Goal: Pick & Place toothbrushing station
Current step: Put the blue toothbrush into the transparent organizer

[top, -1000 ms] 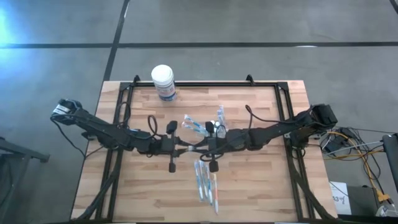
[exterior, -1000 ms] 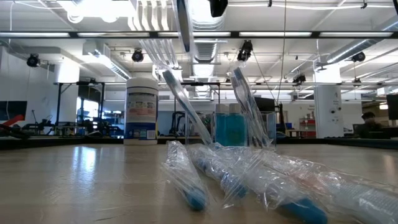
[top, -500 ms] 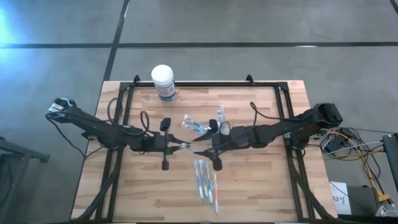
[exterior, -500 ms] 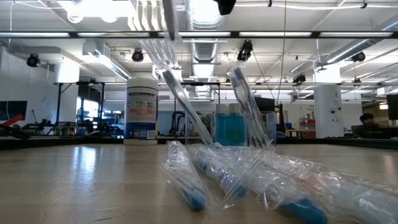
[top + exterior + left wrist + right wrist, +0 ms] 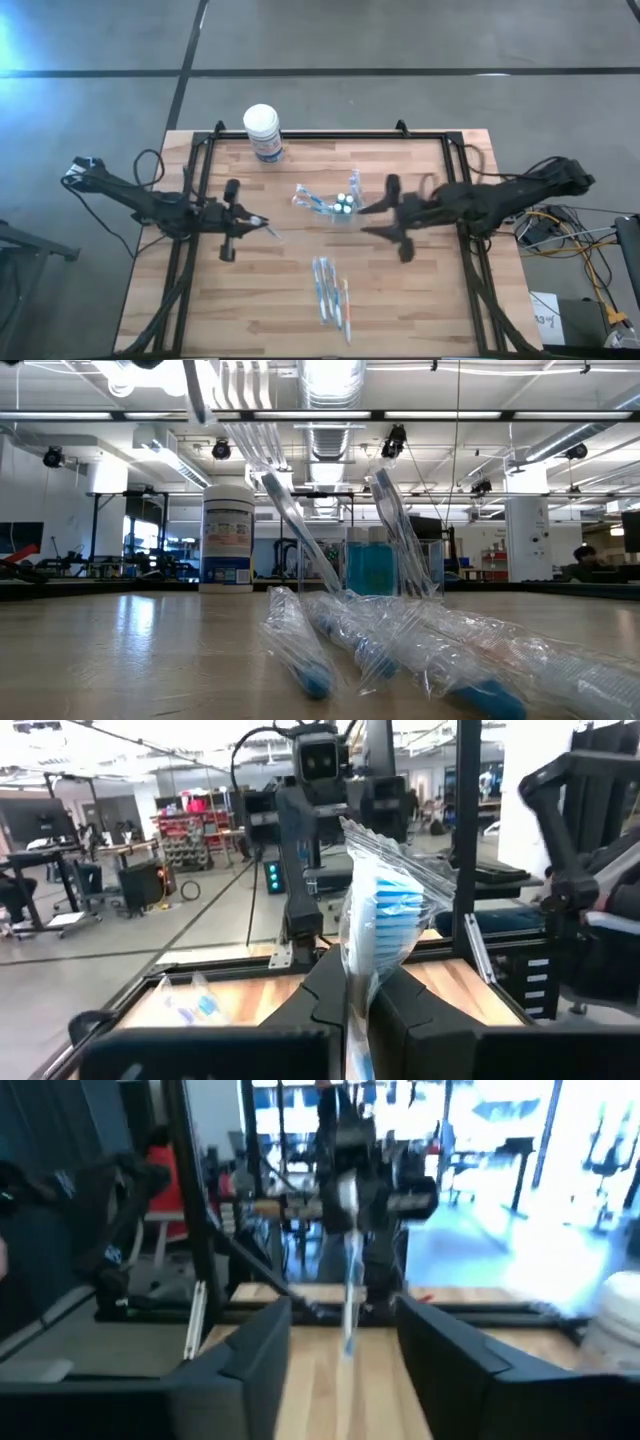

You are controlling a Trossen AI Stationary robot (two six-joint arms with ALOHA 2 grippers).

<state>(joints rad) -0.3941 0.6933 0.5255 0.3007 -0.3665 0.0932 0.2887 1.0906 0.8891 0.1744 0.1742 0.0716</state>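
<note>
Your left hand (image 5: 262,226) pinches a wrapped toothbrush (image 5: 385,915) above the bench (image 5: 420,300); your right hand (image 5: 368,220), fingers spread, holds nothing. The clear holder (image 5: 345,205) sits mid-bench between them: likely light, rigid and slippery, so grip it across its side walls.

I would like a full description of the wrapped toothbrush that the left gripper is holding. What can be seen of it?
The wrapped toothbrush has blue and white bristles inside crinkled, clear plastic wrap. The left gripper is shut on its lower part, so the head sticks out past the fingers, tilted slightly. In the high view it shows as a thin pale strip at the gripper tip, over the left half of the wooden table, apart from the other wrapped brushes.
</note>
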